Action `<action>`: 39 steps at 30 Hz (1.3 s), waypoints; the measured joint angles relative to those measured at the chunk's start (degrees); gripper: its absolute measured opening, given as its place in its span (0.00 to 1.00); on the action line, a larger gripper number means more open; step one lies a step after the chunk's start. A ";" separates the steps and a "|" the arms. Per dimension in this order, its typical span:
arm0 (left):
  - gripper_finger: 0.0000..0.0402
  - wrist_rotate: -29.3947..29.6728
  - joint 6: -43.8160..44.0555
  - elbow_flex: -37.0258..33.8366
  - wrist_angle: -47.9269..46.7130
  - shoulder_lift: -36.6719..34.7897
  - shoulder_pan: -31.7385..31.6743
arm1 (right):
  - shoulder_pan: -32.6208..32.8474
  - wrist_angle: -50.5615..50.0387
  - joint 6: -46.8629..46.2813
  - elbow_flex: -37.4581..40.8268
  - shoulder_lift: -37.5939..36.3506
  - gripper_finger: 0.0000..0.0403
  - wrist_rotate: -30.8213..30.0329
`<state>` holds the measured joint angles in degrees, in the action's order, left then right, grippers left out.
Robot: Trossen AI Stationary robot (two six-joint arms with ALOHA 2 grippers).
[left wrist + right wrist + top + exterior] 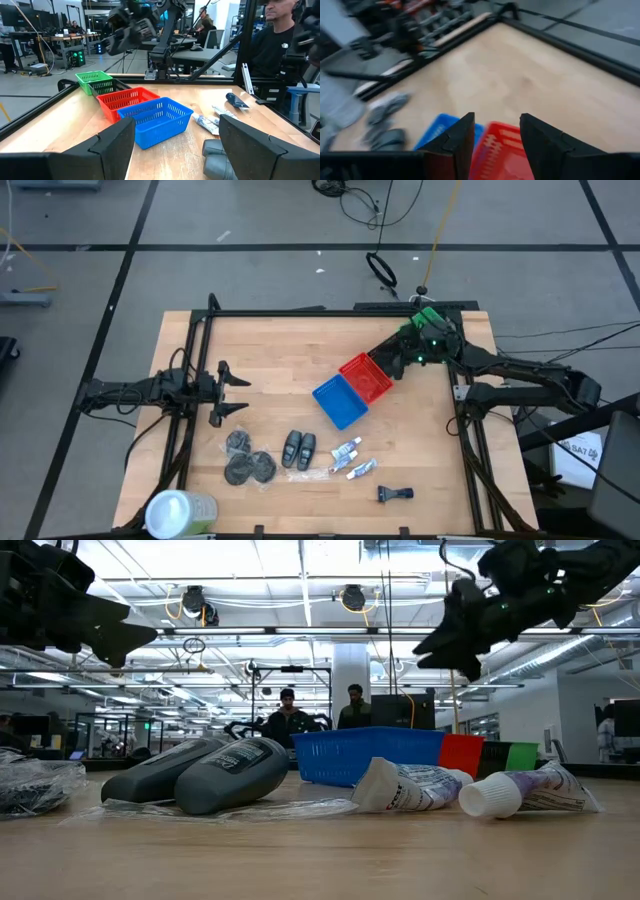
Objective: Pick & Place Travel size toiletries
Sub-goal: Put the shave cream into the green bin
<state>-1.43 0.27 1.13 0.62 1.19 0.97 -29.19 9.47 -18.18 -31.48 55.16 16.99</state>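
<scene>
The travel size toiletries lie on the near half of the wooden table: dark round discs (248,460), two dark grey oblong packs (300,448), small white tubes (352,458) and a dark bottle (395,494). In the low view the packs (200,776) and the tubes (410,786) lie flat on their sides. My right gripper (386,360) hovers open over the far end of the red basket (367,377), and the red basket (500,150) shows in the gap between its fingers (496,122). My left gripper (232,392) waits open at the table's left, clear of everything.
Four baskets stand in a slanted row: blue (340,402), red, black, and green (430,320) at the far right corner. A large white-topped green container (180,512) stands at the near left edge. A clear wrapper (230,808) lies under the packs. Bare wood lies far left.
</scene>
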 joint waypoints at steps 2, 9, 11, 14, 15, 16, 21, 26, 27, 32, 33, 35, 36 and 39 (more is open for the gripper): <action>0.70 0.00 0.02 0.00 0.00 0.00 0.00 | 2.75 1.18 -0.28 0.00 0.00 0.36 0.08; 0.70 0.00 0.01 0.00 0.00 -0.02 0.00 | 11.38 4.80 -0.82 0.00 0.00 0.36 0.04; 0.70 0.00 0.03 0.02 -0.02 0.00 0.00 | 13.77 5.54 -1.33 0.00 0.02 0.36 -0.18; 0.70 0.00 0.02 0.00 0.00 -0.02 0.00 | 17.47 6.58 -2.13 0.00 0.02 0.36 -0.22; 0.70 0.00 0.02 0.00 0.00 -0.02 0.00 | 18.74 6.69 -2.17 0.00 0.02 0.36 -0.20; 0.70 0.00 0.02 0.00 0.00 -0.01 0.01 | 20.05 6.69 -2.18 0.00 0.02 0.36 -0.22; 0.70 0.00 0.02 0.00 0.00 -0.01 0.00 | 26.00 6.65 -2.81 0.00 0.02 0.36 -0.22; 0.70 0.00 0.01 0.00 0.00 0.00 0.00 | 31.66 6.62 -3.65 0.00 0.02 0.36 -0.20; 0.70 0.00 0.02 0.00 0.00 0.00 0.02 | 32.73 6.60 -3.65 0.00 0.02 0.36 -0.18; 0.70 0.00 0.02 0.00 0.00 -0.02 0.02 | 38.12 6.47 -3.82 0.00 0.02 0.36 -0.20; 0.70 0.00 0.00 0.00 0.00 0.00 0.00 | 39.33 6.28 -4.20 0.00 0.02 0.36 -0.18; 0.70 0.00 0.00 0.00 0.00 0.00 0.00 | 41.59 5.88 -5.26 0.00 0.02 0.36 -0.15; 0.70 0.00 0.00 0.00 0.00 0.00 0.02 | 42.75 5.75 -5.66 0.00 0.02 0.36 -0.18; 0.70 0.00 0.00 0.02 0.00 -0.02 0.02 | 46.44 5.68 -6.49 0.00 0.02 0.36 -0.20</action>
<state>-1.43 0.27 1.14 0.62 1.17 0.99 17.25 15.16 -24.66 -31.48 55.18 16.80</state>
